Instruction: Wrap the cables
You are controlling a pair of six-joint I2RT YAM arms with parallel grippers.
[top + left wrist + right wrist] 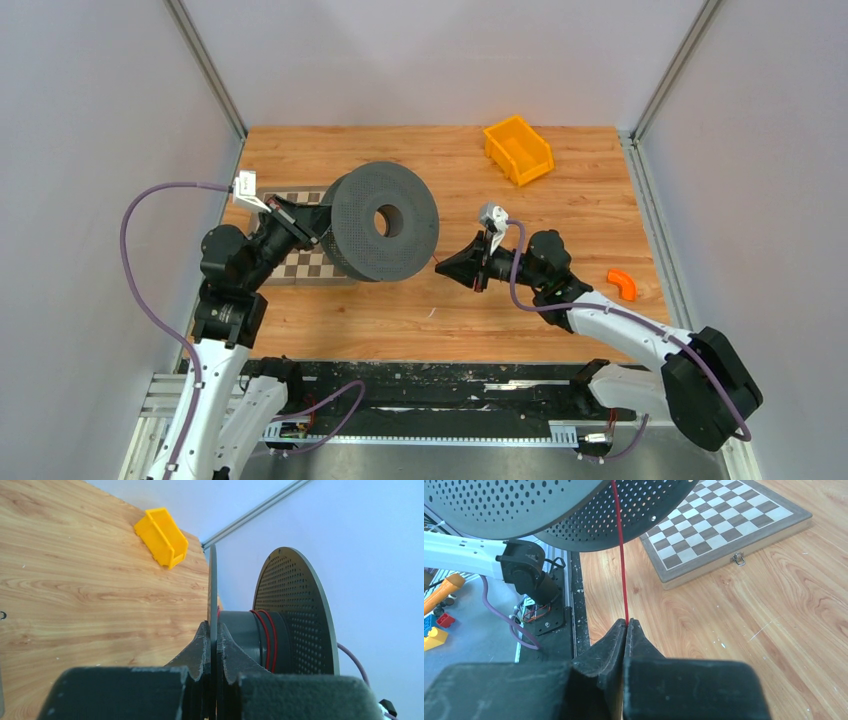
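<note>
A dark grey perforated spool (382,220) is held up in the air over the table's middle left. My left gripper (318,238) is shut on its thin rear flange (212,595), pinched between both fingers. A few turns of the thin red wire (267,637) lie round the spool's core. My right gripper (447,262) is just right of the spool, shut on the red wire (620,555). The wire runs taut from the fingertips (630,625) up behind the spool's flange (539,510).
A chessboard (310,262) lies flat under and left of the spool, also in the right wrist view (729,525). A yellow bin (518,149) sits at the back right. A small orange piece (622,283) lies near the right edge.
</note>
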